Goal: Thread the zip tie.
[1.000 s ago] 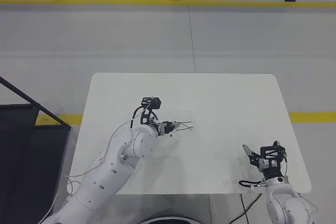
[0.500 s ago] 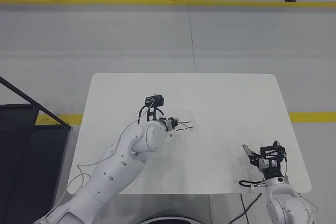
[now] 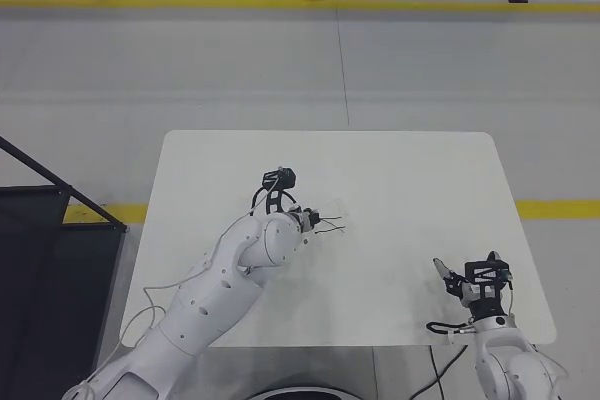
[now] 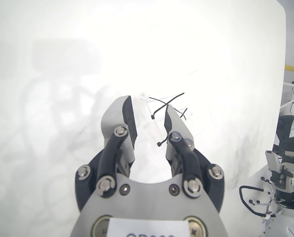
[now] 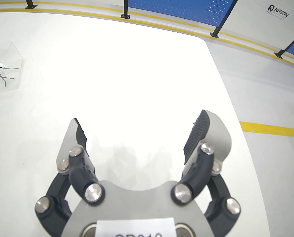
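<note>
L arm reaches in from near-left edge of white rectangular table (image 3: 410, 170). L gripper (image 4: 147, 102) sits just left of table ctr, jaws open, tips high over the pile, gripping nothing. Thin black plastic zip ties (image 4: 161, 107), several, lie crossed in a small clear plastic box (image 5: 12, 50); one tie head is betw the fingers. Well apart, at near-right corner, R gripper (image 5: 139, 115) has jaws open wide over bare tabletop.
</note>
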You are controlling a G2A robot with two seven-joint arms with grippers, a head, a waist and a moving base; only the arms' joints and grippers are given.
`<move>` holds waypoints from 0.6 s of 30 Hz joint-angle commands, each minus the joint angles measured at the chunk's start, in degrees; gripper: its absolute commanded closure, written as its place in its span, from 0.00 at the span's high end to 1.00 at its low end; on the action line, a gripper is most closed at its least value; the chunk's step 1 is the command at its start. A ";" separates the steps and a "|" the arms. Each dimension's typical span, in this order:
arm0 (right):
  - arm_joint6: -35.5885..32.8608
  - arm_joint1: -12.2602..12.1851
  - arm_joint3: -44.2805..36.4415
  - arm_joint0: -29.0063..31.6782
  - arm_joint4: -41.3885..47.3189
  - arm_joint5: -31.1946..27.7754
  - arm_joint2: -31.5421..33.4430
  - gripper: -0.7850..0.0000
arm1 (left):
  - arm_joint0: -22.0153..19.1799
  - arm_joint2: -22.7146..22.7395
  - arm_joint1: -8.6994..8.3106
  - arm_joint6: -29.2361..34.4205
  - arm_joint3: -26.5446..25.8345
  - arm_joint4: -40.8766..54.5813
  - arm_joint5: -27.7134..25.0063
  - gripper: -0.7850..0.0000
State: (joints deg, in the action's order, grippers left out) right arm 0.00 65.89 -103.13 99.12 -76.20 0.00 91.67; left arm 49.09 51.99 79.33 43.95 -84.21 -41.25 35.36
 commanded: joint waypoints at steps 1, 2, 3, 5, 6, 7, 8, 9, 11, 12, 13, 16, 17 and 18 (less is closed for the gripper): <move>0.00 0.00 0.00 0.00 0.00 0.00 0.00 1.00 | 0.06 0.20 0.05 0.16 0.03 0.14 -0.29 0.40; 0.00 0.00 0.00 0.00 0.00 0.00 0.00 1.00 | 0.07 0.27 0.07 0.24 0.06 0.13 -0.39 0.40; 0.00 0.00 0.00 0.00 0.00 0.00 0.00 1.00 | 0.08 0.33 0.09 0.27 0.10 0.08 -0.46 0.39; 0.00 0.00 0.00 0.00 0.00 0.00 0.00 1.00 | 0.07 0.46 0.17 0.37 0.23 0.17 -0.52 0.38; 0.00 0.00 0.00 0.00 0.00 0.00 0.00 1.00 | 0.06 0.48 0.21 0.34 0.31 0.18 -0.56 0.37; 0.00 0.00 0.00 0.00 0.00 0.00 0.00 1.00 | 0.04 0.49 0.26 0.30 0.41 0.17 -0.62 0.36; 0.00 0.00 0.00 0.00 0.00 0.00 0.00 1.00 | 0.00 0.49 0.31 0.35 0.55 0.22 -0.69 0.35; 0.00 0.00 0.00 0.00 0.00 0.00 0.00 1.00 | -0.06 0.49 0.37 0.33 0.68 0.23 -0.74 0.34; 0.00 0.00 0.00 0.00 0.00 0.00 0.00 1.00 | -0.18 0.46 0.48 0.38 0.97 0.26 -0.71 0.31; 0.00 0.00 0.00 0.00 0.00 0.00 0.00 1.00 | -0.25 0.45 0.54 0.38 1.11 0.26 -0.74 0.31; 0.00 0.00 0.00 0.00 0.00 0.00 0.00 1.00 | -0.30 0.44 0.59 0.35 1.25 0.27 -0.78 0.29; 0.00 0.00 0.00 0.00 0.00 0.00 0.00 1.00 | -0.44 0.47 0.74 0.42 1.55 0.30 -0.90 0.26; 0.00 0.00 0.00 0.00 0.00 0.00 0.00 1.00 | -0.45 0.50 0.78 0.48 1.62 0.37 -0.91 0.25; 0.00 0.00 0.00 0.00 0.00 0.00 0.00 1.00 | -0.46 0.55 0.83 0.54 1.65 0.52 -1.00 0.24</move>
State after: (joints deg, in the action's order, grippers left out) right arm 0.00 65.89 -103.13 99.12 -76.20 0.00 91.67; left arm 48.64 52.49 80.11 44.43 -82.59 -40.87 34.42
